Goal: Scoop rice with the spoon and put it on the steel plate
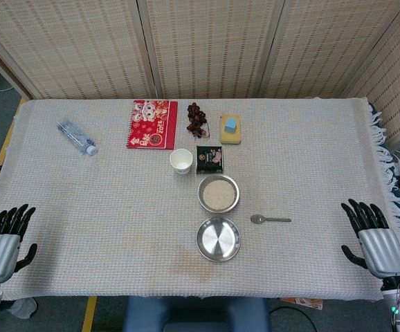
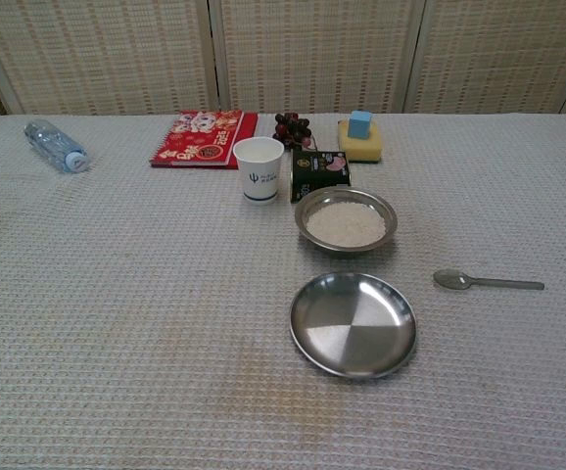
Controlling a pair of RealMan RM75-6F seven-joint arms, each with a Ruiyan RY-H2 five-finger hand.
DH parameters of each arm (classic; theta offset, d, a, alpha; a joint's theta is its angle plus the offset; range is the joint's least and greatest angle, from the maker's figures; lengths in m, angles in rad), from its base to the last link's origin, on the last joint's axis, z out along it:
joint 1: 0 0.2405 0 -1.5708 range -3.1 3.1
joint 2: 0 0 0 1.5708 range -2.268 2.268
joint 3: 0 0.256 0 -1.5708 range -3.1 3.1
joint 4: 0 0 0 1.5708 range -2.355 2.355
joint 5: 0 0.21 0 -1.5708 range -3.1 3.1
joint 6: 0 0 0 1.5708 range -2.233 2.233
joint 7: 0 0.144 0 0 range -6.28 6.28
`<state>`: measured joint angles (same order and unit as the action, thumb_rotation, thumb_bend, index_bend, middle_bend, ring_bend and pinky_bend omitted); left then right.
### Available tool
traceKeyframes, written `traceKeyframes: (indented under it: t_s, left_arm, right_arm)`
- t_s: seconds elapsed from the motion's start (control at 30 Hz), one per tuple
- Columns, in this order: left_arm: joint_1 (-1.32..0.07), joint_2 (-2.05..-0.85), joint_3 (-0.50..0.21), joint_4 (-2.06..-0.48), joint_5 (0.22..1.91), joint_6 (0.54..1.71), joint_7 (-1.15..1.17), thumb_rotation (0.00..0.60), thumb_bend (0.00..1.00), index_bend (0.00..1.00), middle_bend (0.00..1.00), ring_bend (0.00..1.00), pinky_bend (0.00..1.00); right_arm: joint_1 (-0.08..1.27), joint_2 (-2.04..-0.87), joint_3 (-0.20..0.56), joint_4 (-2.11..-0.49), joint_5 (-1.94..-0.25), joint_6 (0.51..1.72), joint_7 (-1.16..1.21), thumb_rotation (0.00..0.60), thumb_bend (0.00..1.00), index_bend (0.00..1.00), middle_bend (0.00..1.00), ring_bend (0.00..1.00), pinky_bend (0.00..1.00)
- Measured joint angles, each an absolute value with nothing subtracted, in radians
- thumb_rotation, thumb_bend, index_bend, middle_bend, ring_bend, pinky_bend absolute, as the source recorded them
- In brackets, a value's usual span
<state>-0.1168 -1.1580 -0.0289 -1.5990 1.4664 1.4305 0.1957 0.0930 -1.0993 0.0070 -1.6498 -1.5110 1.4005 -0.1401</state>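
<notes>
A steel bowl of white rice [image 1: 218,193] [image 2: 346,220] sits at the table's middle. Just in front of it lies the empty steel plate [image 1: 218,239] [image 2: 353,324]. A metal spoon [image 1: 270,219] [image 2: 487,282] lies flat on the cloth to the right of the plate, bowl end pointing left. My left hand [image 1: 5,238] hovers above the near left table edge, fingers spread, holding nothing. My right hand [image 1: 374,236] hovers above the near right edge, also spread and empty, well right of the spoon. Neither hand shows in the chest view.
Behind the rice bowl stand a white paper cup [image 1: 180,160] [image 2: 259,168] and a dark packet [image 1: 210,158] [image 2: 319,174]. Farther back are a red notebook [image 1: 151,124], grapes [image 1: 197,119], a yellow sponge with a blue block [image 1: 230,128], and a water bottle [image 1: 77,136] lying at the left.
</notes>
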Motion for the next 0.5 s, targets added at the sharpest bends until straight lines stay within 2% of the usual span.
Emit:
traceKeyframes:
  t_s: [0.2,0.33,0.5]
  left_arm:
    - [-0.124,-1.174,-0.025,-1.589,1.488,1.432,0.198,0.6,0.41,0.0,0.0,0.0,0.07]
    - [-0.122,-1.173,-0.022,-1.59,1.498,1.44,0.189,0.6,0.41,0.0,0.0,0.0,0.07]
    - [-0.127,-1.173,-0.019,-1.589,1.477,1.41,0.195,0.6,0.41,0.0,0.0,0.0,0.07]
  right_arm:
    - [0.092,-1.098,0.008,-1.647,-1.509,1.4,-0.125,0.6,0.19,0.0,0.0,0.0,0.0]
    - [0.099,-1.108,0.007,-1.653,-1.503,1.381,-0.138,0.6,0.23,0.2,0.0,0.0,0.0]
    - [0.151,-1.128,0.022,-1.648,-1.491,1.303,-0.149,0.6,0.23,0.32,0.0,0.0,0.0]
